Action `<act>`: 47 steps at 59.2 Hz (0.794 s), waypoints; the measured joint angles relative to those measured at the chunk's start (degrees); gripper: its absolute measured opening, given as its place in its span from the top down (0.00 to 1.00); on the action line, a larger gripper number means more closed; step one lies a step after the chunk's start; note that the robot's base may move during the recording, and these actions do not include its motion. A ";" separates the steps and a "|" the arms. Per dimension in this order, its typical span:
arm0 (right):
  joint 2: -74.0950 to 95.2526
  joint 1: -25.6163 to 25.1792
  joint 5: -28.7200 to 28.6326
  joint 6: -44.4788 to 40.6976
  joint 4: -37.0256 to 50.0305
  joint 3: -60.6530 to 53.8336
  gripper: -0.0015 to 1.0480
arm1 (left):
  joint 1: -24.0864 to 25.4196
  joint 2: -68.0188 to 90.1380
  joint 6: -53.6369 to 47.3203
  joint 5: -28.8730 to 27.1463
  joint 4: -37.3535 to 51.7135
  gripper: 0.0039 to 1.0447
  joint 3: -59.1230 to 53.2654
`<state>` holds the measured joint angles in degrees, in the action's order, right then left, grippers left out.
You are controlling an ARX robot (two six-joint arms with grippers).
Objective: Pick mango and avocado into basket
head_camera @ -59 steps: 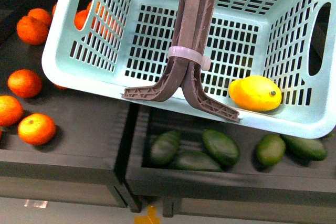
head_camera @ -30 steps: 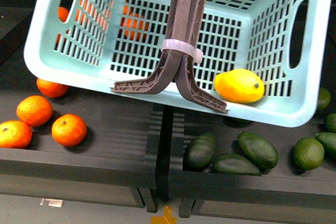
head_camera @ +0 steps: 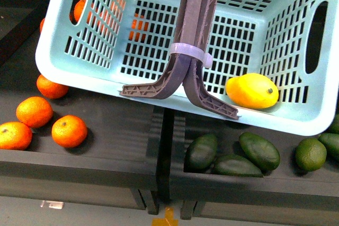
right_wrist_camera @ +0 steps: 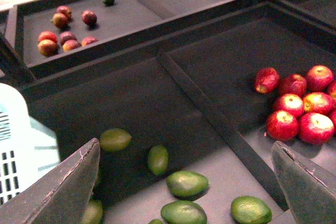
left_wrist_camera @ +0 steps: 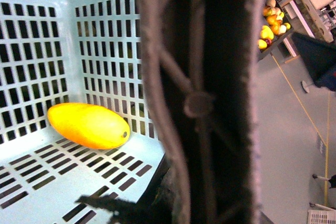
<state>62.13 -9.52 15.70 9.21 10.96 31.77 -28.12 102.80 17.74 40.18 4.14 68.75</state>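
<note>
The teal basket [head_camera: 79, 72] hangs tilted above the bins, held by its brown handles [head_camera: 193, 25], which are tied with a pale band. My left gripper is shut on these handles. They fill the left wrist view [left_wrist_camera: 205, 103] and hide the jaws. The yellow mango [head_camera: 252, 91] lies in the basket's low front corner and also shows in the left wrist view [left_wrist_camera: 88, 125]. Several dark green avocados [head_camera: 259, 151] lie in the bin below the basket. My right gripper [right_wrist_camera: 186, 182] is open and empty above avocados [right_wrist_camera: 187, 183] in that bin.
Oranges [head_camera: 69, 130] lie in the bin to the left, past a black divider [head_camera: 164, 146]. Red apples [right_wrist_camera: 294, 114] fill the bin beside the avocados. Small reddish fruit [right_wrist_camera: 63, 30] lie in a farther bin. The basket's edge [right_wrist_camera: 16, 145] shows beside my right gripper.
The view first shifted, so the bins slid right. Since half a second ago the basket has swung a little to the right, and the mango moved with it.
</note>
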 joint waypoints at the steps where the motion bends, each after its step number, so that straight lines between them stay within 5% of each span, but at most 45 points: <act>1: 4.37 -1.09 -3.08 -0.90 0.57 1.18 0.08 | 0.00 0.00 0.00 -0.13 0.00 0.96 0.00; 6: 17.57 -3.43 -8.13 -4.00 1.88 5.40 0.08 | 0.02 0.00 0.02 -0.33 0.00 0.96 0.00; 47: 58.01 -9.03 -13.73 -20.87 -2.32 24.13 0.08 | 0.00 0.00 0.00 0.04 0.00 0.96 0.00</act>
<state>120.14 -18.55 1.98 -11.66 8.64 55.90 -28.12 102.80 17.74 40.23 4.14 68.75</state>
